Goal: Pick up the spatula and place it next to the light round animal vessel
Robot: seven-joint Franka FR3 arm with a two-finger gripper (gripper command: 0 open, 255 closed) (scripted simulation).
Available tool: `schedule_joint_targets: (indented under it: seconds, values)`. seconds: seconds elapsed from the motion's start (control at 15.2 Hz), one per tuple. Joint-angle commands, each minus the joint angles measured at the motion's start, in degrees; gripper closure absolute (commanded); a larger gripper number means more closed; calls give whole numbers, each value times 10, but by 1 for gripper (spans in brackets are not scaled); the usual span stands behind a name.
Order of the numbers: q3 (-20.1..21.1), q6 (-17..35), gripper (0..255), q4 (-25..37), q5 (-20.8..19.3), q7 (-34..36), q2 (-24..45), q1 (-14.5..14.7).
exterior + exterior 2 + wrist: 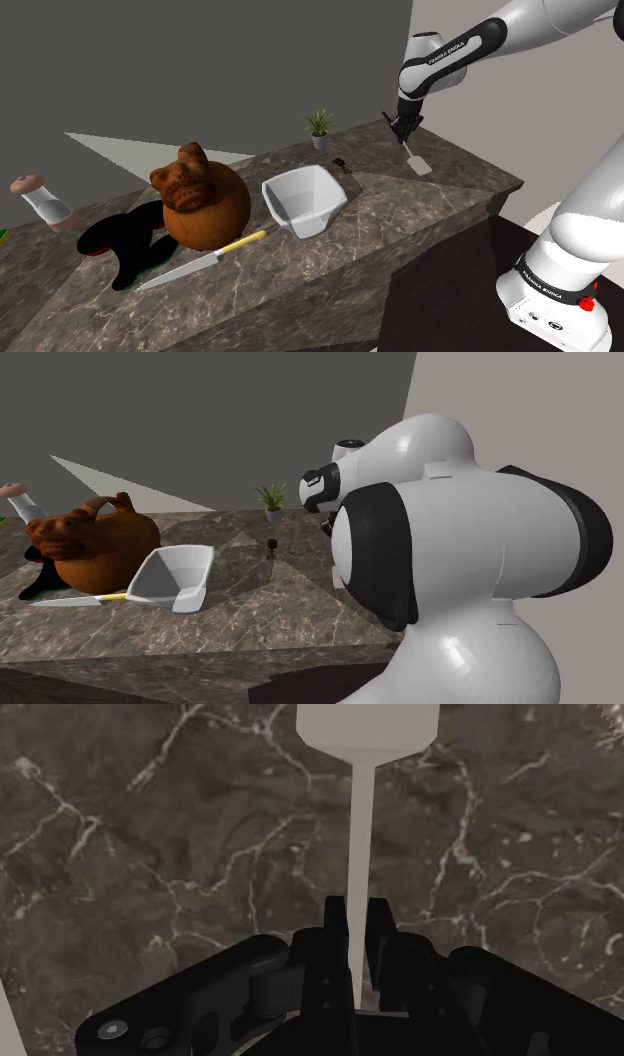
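Fingers (333,922) clasping spatula (361,814) handle, blade pointing straight ahead, downward

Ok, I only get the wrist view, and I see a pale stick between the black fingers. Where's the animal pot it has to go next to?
Observer: The brown round animal vessel sits far toward the shoulder view's left of the gripper holding the spatula.
Operator: Is anything in the way?
Observer: Yes, a white bowl stands on the counter between them.
Operator: Anything else by the pot?
Observer: A yellow-handled knife lies beside it, on the side nearer the shoulder camera.
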Motion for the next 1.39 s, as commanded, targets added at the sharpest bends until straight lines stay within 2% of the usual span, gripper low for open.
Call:
schedule_joint_targets:
  seconds: [0.0, 1.32]
  values:
    - [1, -16, 255, 9, -1, 3, -7, 1]
    - [4, -170, 255, 115, -7, 7, -56, 2]
